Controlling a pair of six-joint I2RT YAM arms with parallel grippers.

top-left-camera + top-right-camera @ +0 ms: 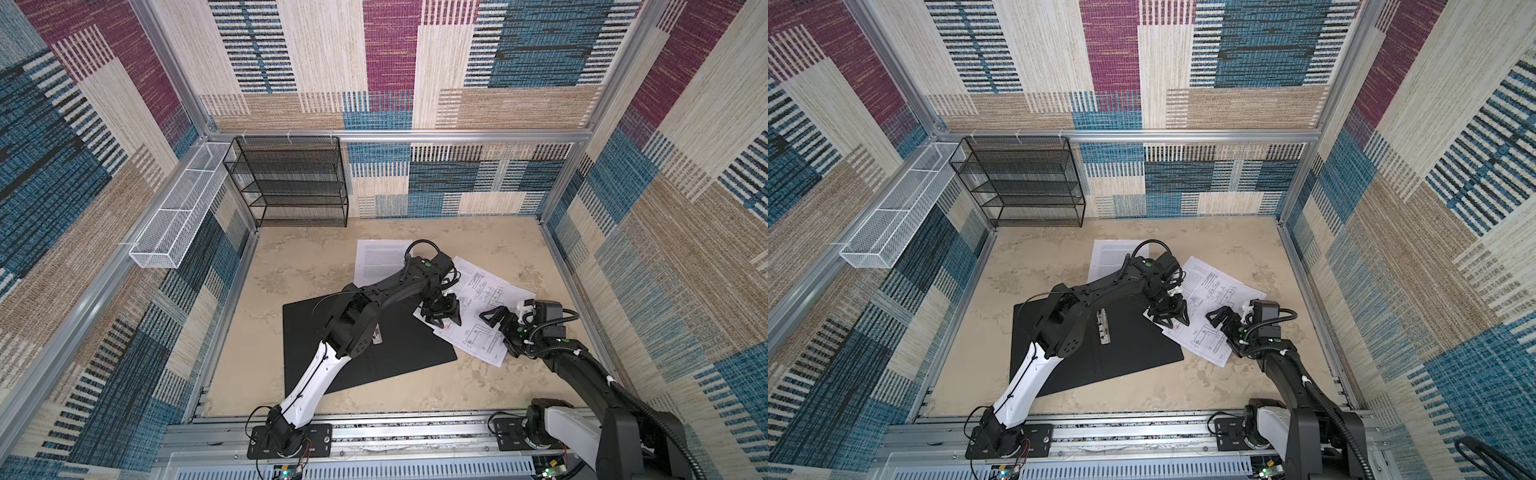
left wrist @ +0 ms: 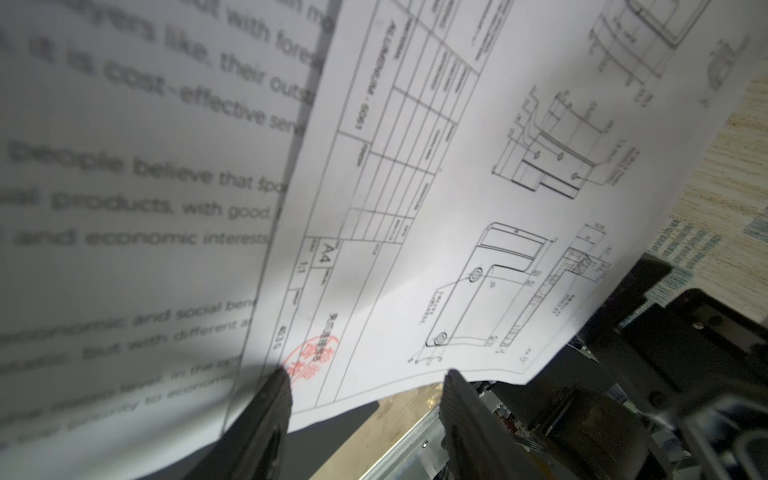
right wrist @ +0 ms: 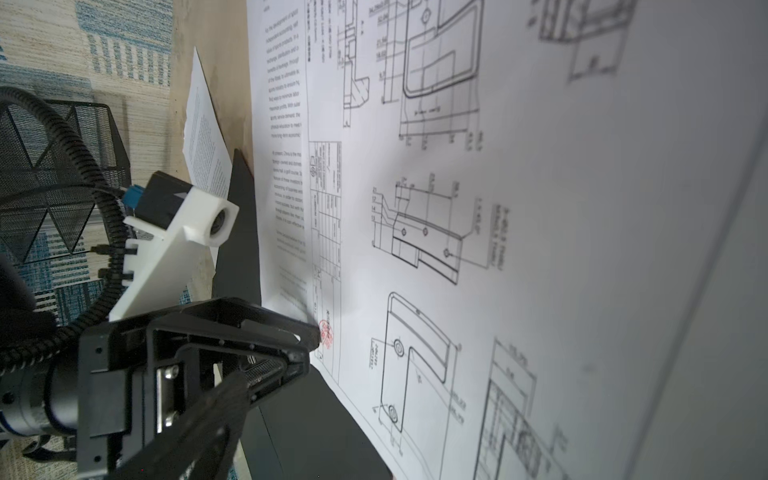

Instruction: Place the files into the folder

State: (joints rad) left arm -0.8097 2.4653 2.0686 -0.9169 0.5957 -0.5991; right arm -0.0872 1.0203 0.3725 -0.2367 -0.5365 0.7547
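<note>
Black folder (image 1: 407, 353) partly hidden under left arm (image 1: 309, 380); left jaws half-spread on drawing sheet (image 1: 473, 338), right jaws wide.

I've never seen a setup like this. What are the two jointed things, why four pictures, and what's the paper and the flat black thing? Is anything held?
They are two robot arms fixed at the near edge of a table, each ending in a two-fingered gripper. Two pictures look down from overhead, nearly alike; two come from cameras on the arms' wrists, hence the close, tilted paper. The flat black thing is an open folder with a metal clip. A printed text sheet lies beyond it; technical drawing sheets overlap its right edge. The left gripper has its fingers spread, tips down on those sheets near a red stamp; the right gripper hangs open over the drawings. Neither seems to hold anything. A black wire-mesh rack stands at the back.
</note>
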